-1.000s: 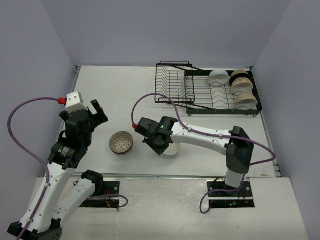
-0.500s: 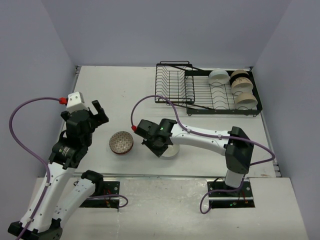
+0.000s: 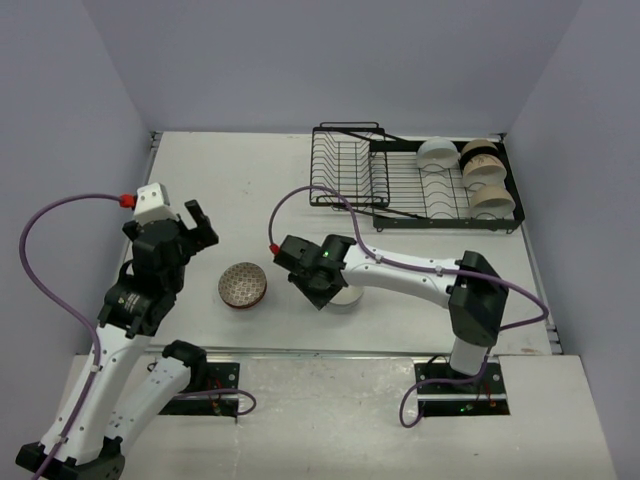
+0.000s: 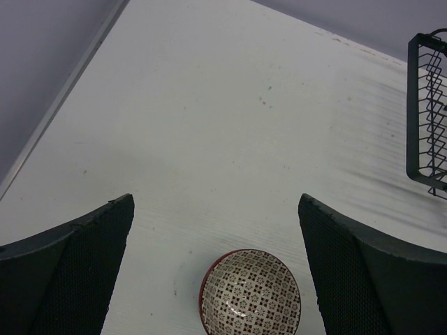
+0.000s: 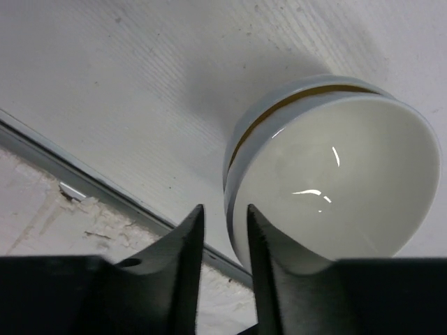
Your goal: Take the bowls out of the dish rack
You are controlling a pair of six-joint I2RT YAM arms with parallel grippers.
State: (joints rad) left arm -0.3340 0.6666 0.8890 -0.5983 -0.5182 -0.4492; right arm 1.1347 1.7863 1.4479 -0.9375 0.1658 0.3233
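Right wrist view alone reveals 2 stacked white bowls (image 5: 335,181); right end effector (image 5: 225,213) barely parted

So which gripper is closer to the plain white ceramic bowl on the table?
Right. The right gripper straddles the white bowl at its rim; the left gripper hovers farther left, beyond the reddish-brown patterned bowl.

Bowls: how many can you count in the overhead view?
6: four bowls at the dish rack's right end, one patterned bowl on the table, one white bowl at the right gripper. Nested ones may be hidden.
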